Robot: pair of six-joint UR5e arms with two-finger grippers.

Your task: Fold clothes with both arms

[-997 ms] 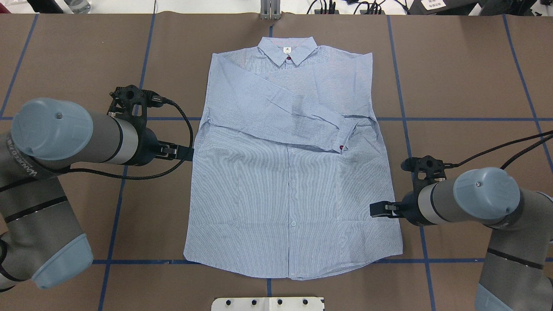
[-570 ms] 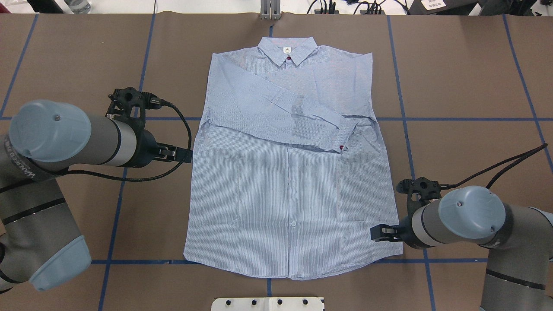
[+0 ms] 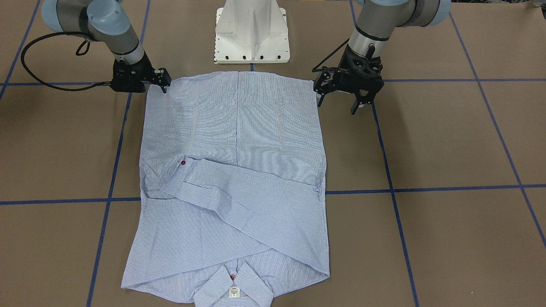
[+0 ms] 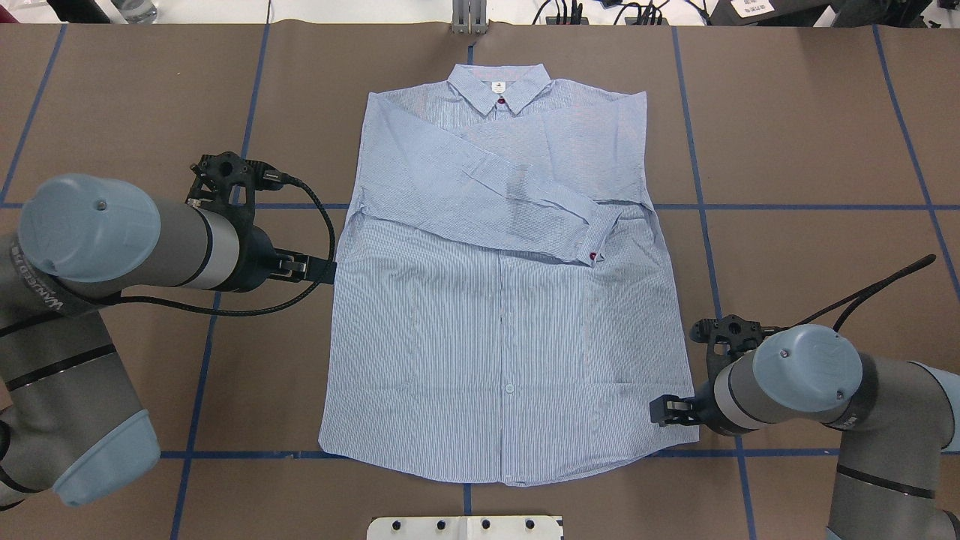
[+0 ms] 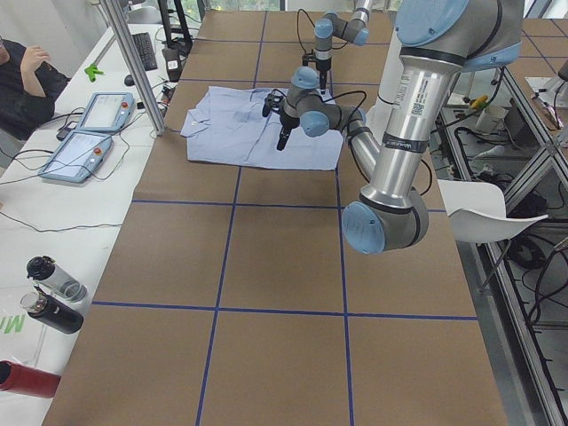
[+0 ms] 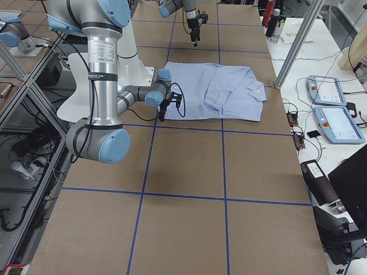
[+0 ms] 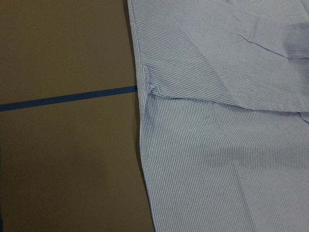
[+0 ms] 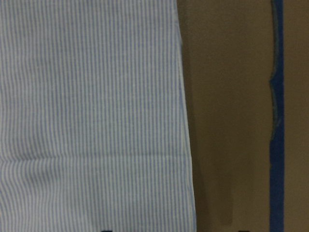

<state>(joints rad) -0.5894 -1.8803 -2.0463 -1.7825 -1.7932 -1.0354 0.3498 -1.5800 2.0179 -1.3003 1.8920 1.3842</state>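
The light blue striped shirt (image 4: 495,337) lies flat, front up, collar (image 4: 499,86) at the far side, both sleeves folded across the chest, with a red-buttoned cuff (image 4: 596,240). My left gripper (image 4: 319,268) hangs just off the shirt's left edge at waist height; in the front view (image 3: 338,104) its jaws stand apart and empty. My right gripper (image 4: 664,412) is low at the shirt's lower right hem corner, also seen in the front view (image 3: 153,86). Its wrist view shows the shirt edge (image 8: 181,116) between two spread fingertips, holding nothing.
The white pedestal base (image 3: 252,32) stands just behind the hem. Blue tape lines (image 4: 787,205) cross the brown table cover. A metal post (image 4: 469,19) stands at the far edge. An operator (image 5: 22,84), tablets (image 5: 84,151) and bottles (image 5: 53,293) are beside the table.
My right gripper has moved along the shirt's right edge toward the robot, down to the hem corner. The left gripper and the shirt have hardly moved.
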